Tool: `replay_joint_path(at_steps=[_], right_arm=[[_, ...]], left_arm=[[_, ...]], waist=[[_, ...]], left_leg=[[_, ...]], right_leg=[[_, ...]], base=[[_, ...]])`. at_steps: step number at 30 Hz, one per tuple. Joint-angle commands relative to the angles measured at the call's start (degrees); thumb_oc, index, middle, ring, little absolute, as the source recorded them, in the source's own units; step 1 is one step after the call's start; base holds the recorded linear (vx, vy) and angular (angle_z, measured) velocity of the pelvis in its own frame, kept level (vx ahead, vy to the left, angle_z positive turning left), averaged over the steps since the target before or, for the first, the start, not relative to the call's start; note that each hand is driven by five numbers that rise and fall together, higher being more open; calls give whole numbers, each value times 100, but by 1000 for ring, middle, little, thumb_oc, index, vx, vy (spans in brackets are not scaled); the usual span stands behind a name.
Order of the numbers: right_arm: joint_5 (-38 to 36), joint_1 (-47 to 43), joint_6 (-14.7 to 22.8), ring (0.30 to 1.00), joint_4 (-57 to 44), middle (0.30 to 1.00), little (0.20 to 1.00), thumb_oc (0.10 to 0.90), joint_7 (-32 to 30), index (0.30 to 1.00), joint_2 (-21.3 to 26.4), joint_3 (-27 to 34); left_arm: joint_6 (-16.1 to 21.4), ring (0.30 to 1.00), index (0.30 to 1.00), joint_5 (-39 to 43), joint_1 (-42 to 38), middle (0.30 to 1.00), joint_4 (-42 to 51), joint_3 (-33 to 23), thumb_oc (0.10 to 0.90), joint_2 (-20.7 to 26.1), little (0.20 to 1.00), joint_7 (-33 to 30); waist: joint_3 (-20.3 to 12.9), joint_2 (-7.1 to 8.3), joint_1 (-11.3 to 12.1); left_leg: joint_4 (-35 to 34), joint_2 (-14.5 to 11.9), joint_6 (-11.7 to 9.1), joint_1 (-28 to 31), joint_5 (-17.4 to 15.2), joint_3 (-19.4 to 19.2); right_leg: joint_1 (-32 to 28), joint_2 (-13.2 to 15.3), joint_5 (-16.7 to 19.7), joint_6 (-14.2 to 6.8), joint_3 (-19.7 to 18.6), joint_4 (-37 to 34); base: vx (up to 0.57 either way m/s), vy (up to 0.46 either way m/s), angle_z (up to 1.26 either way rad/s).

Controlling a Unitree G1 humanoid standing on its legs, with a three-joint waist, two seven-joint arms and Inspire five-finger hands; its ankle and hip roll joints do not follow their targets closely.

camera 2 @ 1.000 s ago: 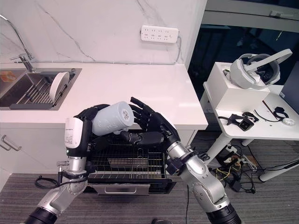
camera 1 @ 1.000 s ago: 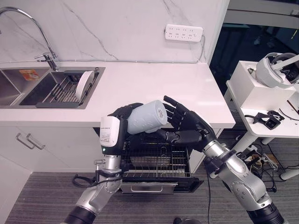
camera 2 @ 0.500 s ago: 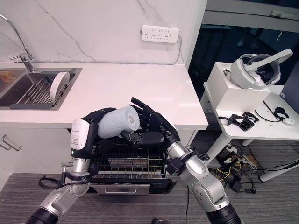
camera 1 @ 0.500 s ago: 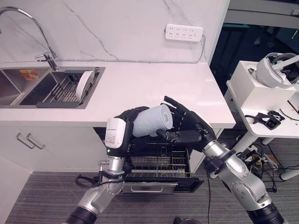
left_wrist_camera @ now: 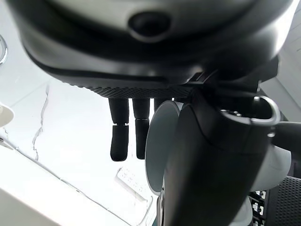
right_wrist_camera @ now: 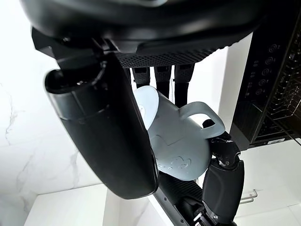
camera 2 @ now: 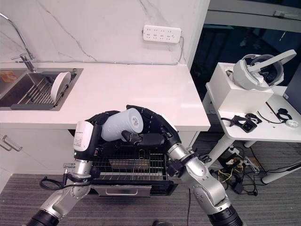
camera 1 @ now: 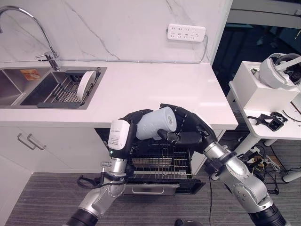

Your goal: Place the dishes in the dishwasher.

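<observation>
Fingers [camera 1: 181,114] of both hands curled round pale mug [camera 1: 155,124], above open dishwasher rack [camera 1: 160,162], white marble counter [camera 1: 155,89] behind

Bench [camera 1: 155,84] ahead of me; sink [camera 1: 19,87] set in its left end, drying rack [camera 1: 66,94] in the sink, plate [camera 1: 85,84] upright in the rack. Dishwasher rack [camera 1: 160,165] pulled out below the bench front. Mug [camera 1: 156,123] on its side above that rack, between my left hand [camera 1: 129,123] and right hand [camera 1: 188,126]. Side table [camera 1: 263,103] right of the bench.
</observation>
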State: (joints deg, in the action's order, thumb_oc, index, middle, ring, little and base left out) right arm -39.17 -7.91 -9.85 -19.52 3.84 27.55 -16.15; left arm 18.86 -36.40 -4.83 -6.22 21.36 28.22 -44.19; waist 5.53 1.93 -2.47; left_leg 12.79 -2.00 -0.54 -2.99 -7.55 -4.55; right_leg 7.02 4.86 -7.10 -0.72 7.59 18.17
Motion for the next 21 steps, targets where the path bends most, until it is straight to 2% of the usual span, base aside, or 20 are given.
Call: replay_joint_path(at_steps=[1,11,13,18,21], right_arm=[[-136,-607,396,300,-471,300,300,400,179,300,-233,67],[-66,-547,401,300,-420,300,300,400,176,300,-197,86],[-36,-525,431,300,-393,300,300,400,176,300,-207,107],[109,-492,438,300,-394,300,300,400,133,300,-206,240],[128,-356,497,300,-416,300,300,400,138,300,-171,400]], left_arm=[[372,300,300,34,-527,300,773,-59,400,155,300,-297],[446,300,300,339,-516,300,867,-148,400,151,300,-165],[458,900,900,482,-498,900,896,-168,800,134,900,-41],[292,900,900,1363,-330,900,895,-410,800,6,900,183],[277,900,900,1394,-112,900,915,-737,800,22,900,121]], waist=[[-238,129,76],[-245,132,81],[-245,128,86],[-235,132,104],[-223,116,121]], left_leg=[[440,-294,12,118,-897,-383],[440,-295,7,115,-893,-363],[440,-300,6,114,-890,-365],[440,-301,3,116,-893,-357],[440,-294,0,119,-878,-340]], right_leg=[[-356,156,-488,-562,-174,-98],[-361,159,-490,-557,-157,-98],[-361,164,-488,-561,-152,-98],[-360,154,-492,-548,-148,-98],[-365,155,-490,-531,-138,-98]], base=[[0,0,0],[0,0,0],[0,0,0],[0,0,0],[0,0,0]])
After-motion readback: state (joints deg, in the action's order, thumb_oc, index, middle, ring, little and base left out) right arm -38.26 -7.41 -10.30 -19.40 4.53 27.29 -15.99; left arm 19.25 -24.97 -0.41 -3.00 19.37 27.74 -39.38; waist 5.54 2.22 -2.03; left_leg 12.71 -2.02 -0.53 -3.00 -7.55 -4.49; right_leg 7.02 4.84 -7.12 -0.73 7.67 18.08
